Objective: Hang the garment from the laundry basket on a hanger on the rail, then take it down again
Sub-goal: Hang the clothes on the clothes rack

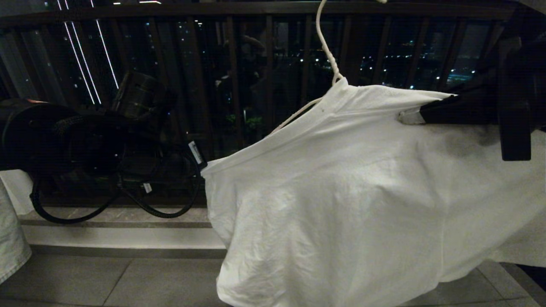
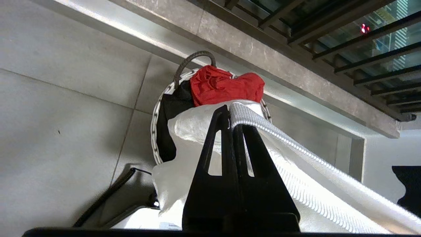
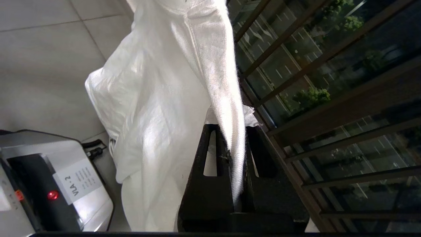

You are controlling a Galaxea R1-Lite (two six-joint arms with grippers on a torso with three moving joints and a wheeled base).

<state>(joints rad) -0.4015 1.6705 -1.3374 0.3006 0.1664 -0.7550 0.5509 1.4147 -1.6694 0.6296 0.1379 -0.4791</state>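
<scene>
The white short-sleeved T-shirt (image 1: 341, 192) hangs spread between both arms in front of the dark brown balustrade of vertical bars (image 1: 264, 64), its back or inside turned to the head camera, so no chest print can be made out. The thin white wire hanger (image 1: 326, 47) sits inside the neck opening: its twisted neck rises from the collar, one wire shoulder shows bare at the collar's left, and its hook runs out of the top of the head view, so what it hangs from cannot be seen. The right gripper (image 3: 235, 138) comes in from the right at shoulder height, its black fingers (image 3: 210, 164) pinched narrow on a fold of the shirt's shoulder cloth, which runs up between them. The left gripper (image 2: 232, 115) is lost in the head view behind the dark bulk of the left arm (image 1: 64, 140) and the shirt's edge; its wrist view shows its fingers (image 2: 220, 138) clamped tight on a stretch of ribbed edging. Beneath it on the grey tiled floor (image 2: 65, 98) stands the small round laundry basket with a black-and-white woven rim (image 2: 154, 125), half hidden by the shirt and holding a crumpled red cloth (image 2: 223, 87) and something black (image 2: 171, 112). The robot's grey base with a white label (image 3: 75, 182) is cut off at the edge of the right wrist view.
</scene>
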